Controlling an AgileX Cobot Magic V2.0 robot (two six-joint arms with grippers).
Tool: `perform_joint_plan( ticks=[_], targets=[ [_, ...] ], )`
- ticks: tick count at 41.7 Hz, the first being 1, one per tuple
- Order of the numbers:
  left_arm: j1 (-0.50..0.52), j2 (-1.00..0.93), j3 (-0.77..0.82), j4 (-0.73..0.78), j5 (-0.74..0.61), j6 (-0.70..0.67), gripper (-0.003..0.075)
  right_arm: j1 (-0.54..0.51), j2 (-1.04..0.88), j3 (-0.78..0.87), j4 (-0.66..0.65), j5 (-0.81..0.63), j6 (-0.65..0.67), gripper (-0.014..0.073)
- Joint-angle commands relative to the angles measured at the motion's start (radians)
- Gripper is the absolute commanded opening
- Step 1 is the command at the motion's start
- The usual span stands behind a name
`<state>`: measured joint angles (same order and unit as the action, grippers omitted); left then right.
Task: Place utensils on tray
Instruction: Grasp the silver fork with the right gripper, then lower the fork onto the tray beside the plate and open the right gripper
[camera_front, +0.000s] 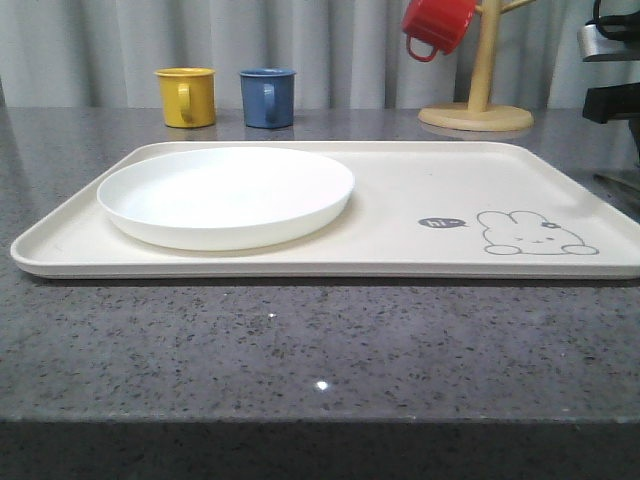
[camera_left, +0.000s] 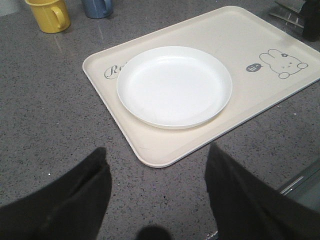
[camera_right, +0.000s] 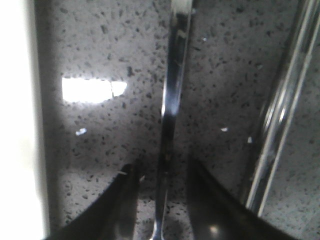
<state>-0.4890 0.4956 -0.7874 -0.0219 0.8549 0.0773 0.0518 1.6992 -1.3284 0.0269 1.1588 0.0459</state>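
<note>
Front view, speckled grey countertop (camera_front: 300, 340), grey curtain (camera_front: 100, 50); right wrist view, gripper (camera_right: 162, 200) straddling utensil handle (camera_right: 170, 100), grip unclear.

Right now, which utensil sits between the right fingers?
The flat shiny handle, running straight between the right fingers; the paired rods lie off to one side.

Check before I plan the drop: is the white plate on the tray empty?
Empty. The plate shows a bare white surface in both the front and left wrist views; it sits on the tray.
</note>
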Motion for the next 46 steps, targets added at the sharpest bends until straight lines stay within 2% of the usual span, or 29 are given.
perform_joint_plan(
  ticks=[1,6,11,22,27,31,38,46],
  targets=[
    [-0.008,0.008,-0.026,-0.005,-0.073,-0.01,0.0407,0.0,-0.038,-0.03,0.009,0.002,-0.012,0.0127],
    [-0.008,0.008,-0.026,-0.005,-0.073,-0.01,0.0407,0.0,-0.038,-0.03,0.022,0.009,-0.012,0.0028],
    [-0.008,0.008,-0.026,-0.005,-0.073,-0.01,0.0407,0.0,-0.039,-0.03,0.043,0.01,-0.012,-0.0018],
    [-0.008,0.008,-0.026,-0.005,-0.073,-0.01,0.0407,0.0,-0.089,-0.098,0.033,0.069,-0.012,-0.0017],
    [-0.008,0.008,-0.026,-0.005,-0.073,-0.01,0.0407,0.015,-0.127,-0.155,0.091,0.126,-0.012,-0.0017],
    [-0.008,0.008,-0.026,-0.005,-0.073,-0.01,0.0407,0.064,-0.136,-0.198,0.142,0.15,-0.012,-0.0015],
    [-0.008,0.008,-0.026,-0.005,-0.073,-0.01,0.0407,0.226,-0.125,-0.24,0.169,0.123,-0.004,-0.0015],
    [-0.008,0.008,-0.026,-0.005,-0.073,-0.01,0.0407,0.365,-0.062,-0.256,0.133,0.089,0.144,-0.0015]
  ],
)
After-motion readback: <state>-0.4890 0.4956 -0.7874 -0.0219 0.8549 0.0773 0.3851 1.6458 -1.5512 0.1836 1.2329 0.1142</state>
